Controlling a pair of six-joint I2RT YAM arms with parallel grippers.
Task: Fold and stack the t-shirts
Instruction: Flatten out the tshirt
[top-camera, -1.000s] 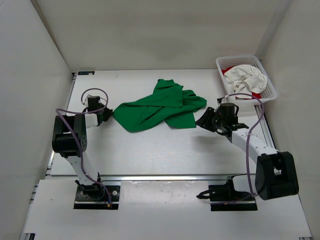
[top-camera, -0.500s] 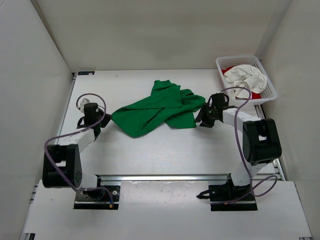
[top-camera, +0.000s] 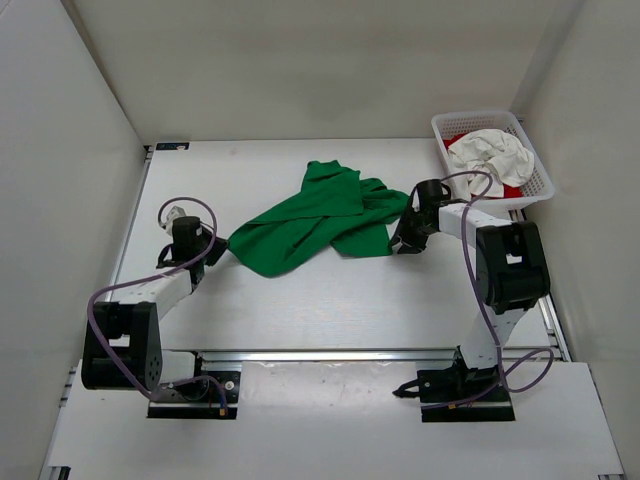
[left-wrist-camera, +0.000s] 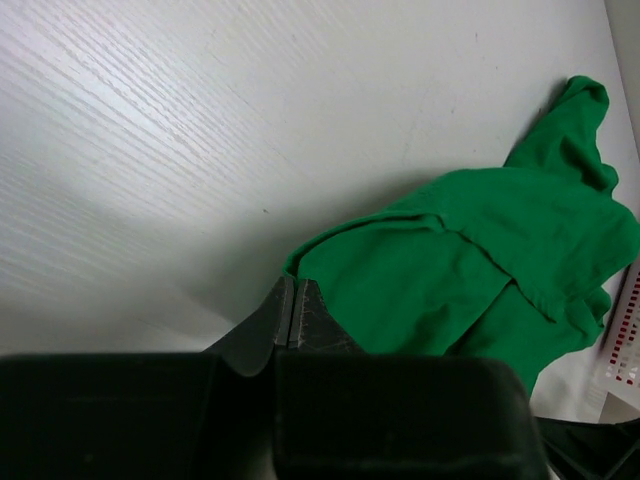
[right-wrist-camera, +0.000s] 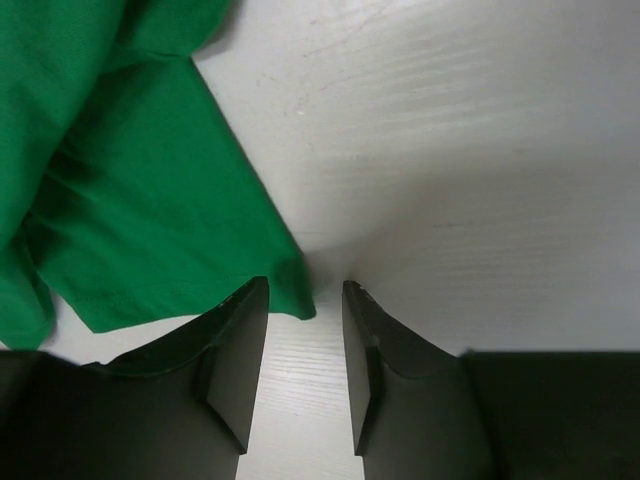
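Note:
The green t-shirt (top-camera: 315, 220) lies crumpled on the mid table. It also shows in the left wrist view (left-wrist-camera: 470, 260) and the right wrist view (right-wrist-camera: 130, 200). My left gripper (top-camera: 214, 248) is at its left corner, and its jaws (left-wrist-camera: 291, 285) are pressed together with the green corner coming out of the tips. My right gripper (top-camera: 403, 238) is open at the shirt's right edge, with a corner of the hem lying between its jaws (right-wrist-camera: 305, 290). The off-white t-shirt (top-camera: 490, 155) lies bunched on the red t-shirt (top-camera: 458, 139) in the basket.
The white mesh basket (top-camera: 476, 117) stands at the back right corner, close behind the right arm; its edge shows in the left wrist view (left-wrist-camera: 622, 340). White walls close in the table on three sides. Both arms reach out low over the table.
The right gripper has come down toward the shirt. The right gripper moved in to the shirt's right hem. The shirt's left corner shifted slightly toward the near edge with the left gripper.

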